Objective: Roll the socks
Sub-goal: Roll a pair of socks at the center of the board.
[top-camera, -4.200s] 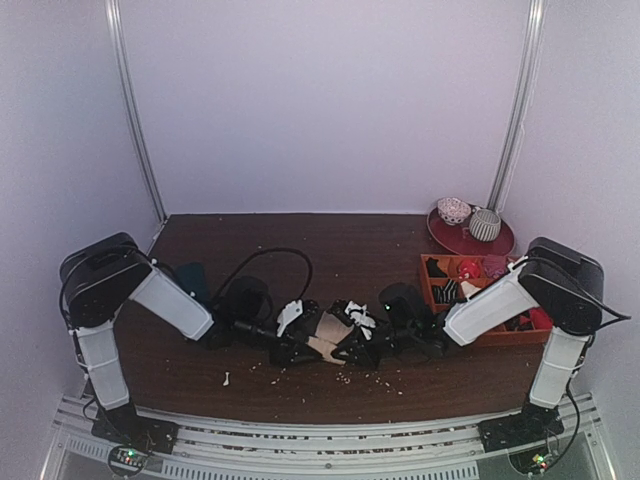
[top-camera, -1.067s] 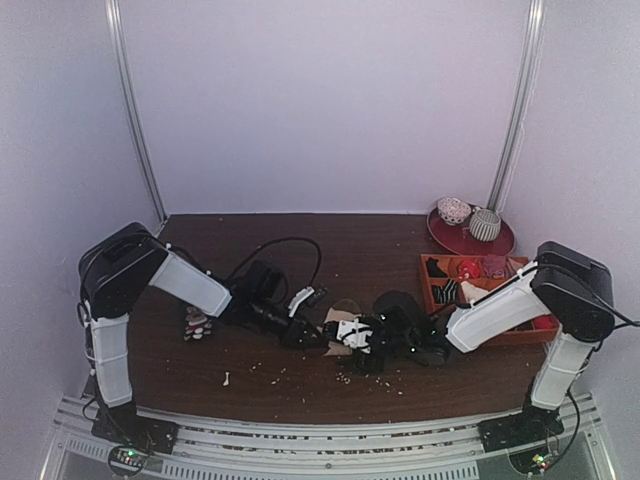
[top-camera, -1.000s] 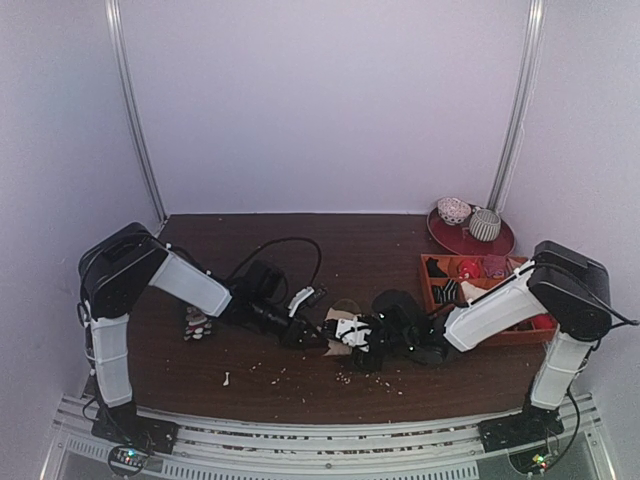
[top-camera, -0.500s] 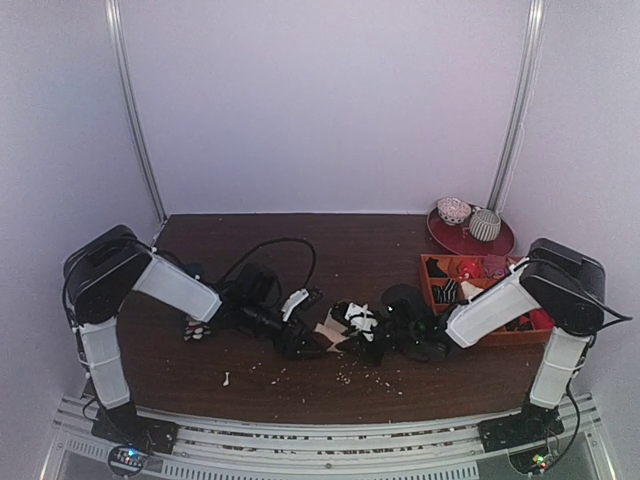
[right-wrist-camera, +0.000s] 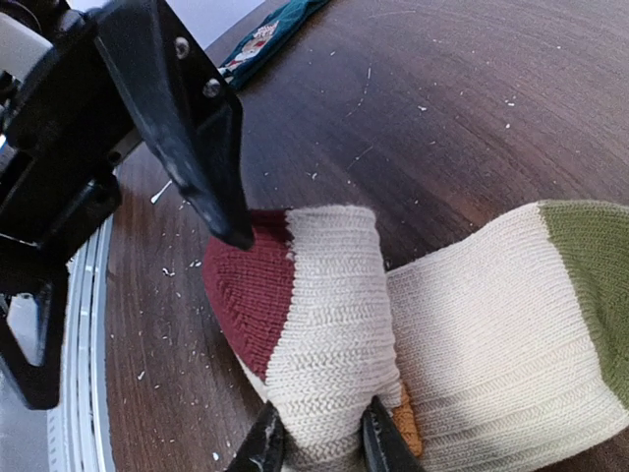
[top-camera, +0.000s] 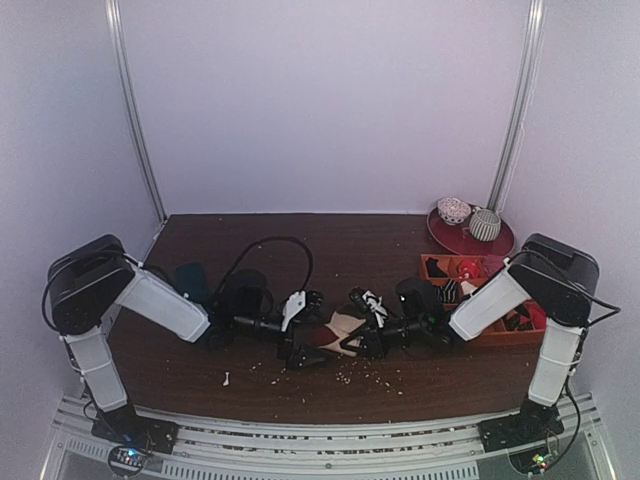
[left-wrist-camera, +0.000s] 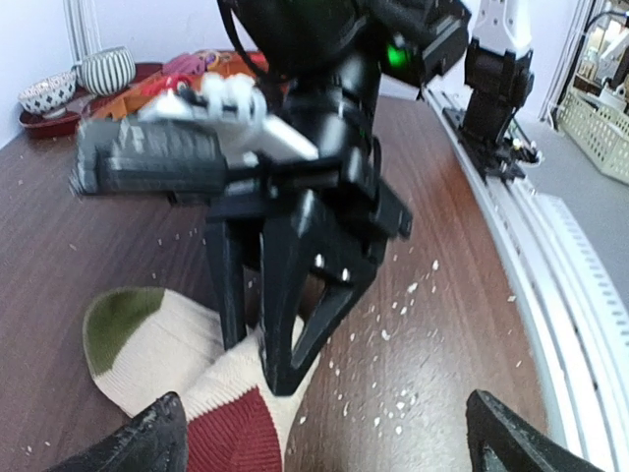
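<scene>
The socks [right-wrist-camera: 462, 324] lie as a cream knitted bundle at the middle of the table [top-camera: 350, 250], with a dark-red patch, an olive-green end and a bit of orange. My right gripper [right-wrist-camera: 319, 447] is shut on a folded cream layer of the socks, pinching it between both fingertips. In the left wrist view the socks [left-wrist-camera: 147, 344] lie low on the left, and the right gripper [left-wrist-camera: 280, 324] stands on them. My left gripper [left-wrist-camera: 329, 442] is wide open, its fingertips far apart at the socks' dark-red end and holding nothing. From above, the left gripper [top-camera: 310, 328] and right gripper [top-camera: 352, 342] meet over the socks [top-camera: 338, 325].
An orange tray [top-camera: 432, 262] of sock bundles sits at the right, behind the right arm. A red plate [top-camera: 497, 246] with two bowls is at the back right. A dark teal sock [top-camera: 190, 280] lies by the left arm. White crumbs [top-camera: 350, 378] dot the front.
My left gripper has opened wide and let go of the socks. My right gripper has closed on the folded cream layer. Both arms have shifted slightly over the bundle.
</scene>
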### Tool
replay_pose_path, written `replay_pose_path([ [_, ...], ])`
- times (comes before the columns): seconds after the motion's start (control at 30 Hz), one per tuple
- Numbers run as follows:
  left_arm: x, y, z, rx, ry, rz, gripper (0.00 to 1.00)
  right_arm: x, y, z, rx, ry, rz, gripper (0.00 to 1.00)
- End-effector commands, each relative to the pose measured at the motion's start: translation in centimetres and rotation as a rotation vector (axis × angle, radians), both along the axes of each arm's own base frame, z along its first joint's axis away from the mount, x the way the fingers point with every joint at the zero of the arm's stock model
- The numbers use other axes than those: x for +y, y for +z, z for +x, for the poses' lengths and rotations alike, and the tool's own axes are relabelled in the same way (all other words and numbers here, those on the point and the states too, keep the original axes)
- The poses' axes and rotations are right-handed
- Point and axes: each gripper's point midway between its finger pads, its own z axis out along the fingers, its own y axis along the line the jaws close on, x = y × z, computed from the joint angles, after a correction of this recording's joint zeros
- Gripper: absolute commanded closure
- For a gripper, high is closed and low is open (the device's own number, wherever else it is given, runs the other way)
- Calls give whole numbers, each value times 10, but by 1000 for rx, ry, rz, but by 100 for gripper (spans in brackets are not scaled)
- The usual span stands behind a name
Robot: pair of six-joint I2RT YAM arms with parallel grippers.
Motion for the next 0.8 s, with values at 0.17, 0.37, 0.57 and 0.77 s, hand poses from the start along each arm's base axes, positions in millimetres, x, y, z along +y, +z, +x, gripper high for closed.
replay_pose_path([
  [0.17, -8, -26, 15, -111, -8, 23, 9, -55, -90, -68, 380, 59, -312, 79],
  [0.37, -13, -41, 24, -116, 4, 61, 8, -59, -92, -72, 386, 86, -327, 79],
  [0.57, -7, -77, 23, -48, 6, 194, 22, -62, -92, -73, 407, 91, -320, 79],
  [0.77, 17, -115, 14, 24, 51, 368, 37, -61, -92, -72, 432, 108, -307, 79],
])
